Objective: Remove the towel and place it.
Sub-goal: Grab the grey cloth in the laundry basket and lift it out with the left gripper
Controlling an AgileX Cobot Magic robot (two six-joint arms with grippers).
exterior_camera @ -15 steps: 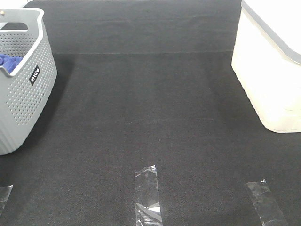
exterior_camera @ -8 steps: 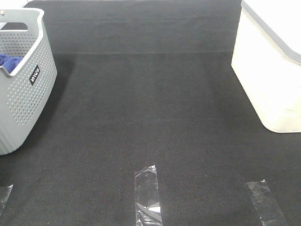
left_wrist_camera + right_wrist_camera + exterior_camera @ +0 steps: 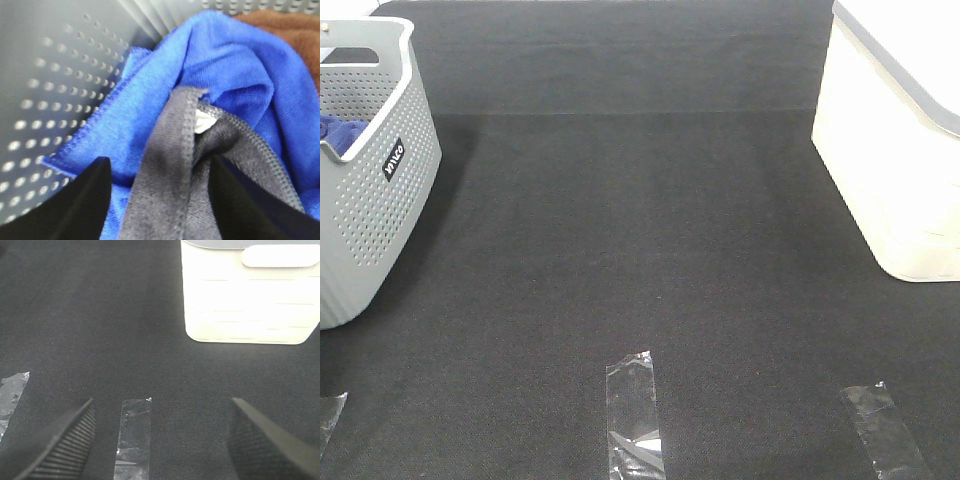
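Towel (image 3: 167, 192) between left tool (image 3: 159, 162) jaws, over blue cloth (image 3: 225, 65)

The table (image 3: 640, 220) is covered with a black, fine-textured mat. A grey perforated basket (image 3: 370, 220) stands on it at the left edge, toward the far side. A white basket (image 3: 890, 180) stands at the right edge, also toward the far side. Three clear tape strips lie flat along the near edge: centre strip (image 3: 634, 410), right strip (image 3: 882, 430), and left strip (image 3: 328, 412), which is cut off by the picture edge.
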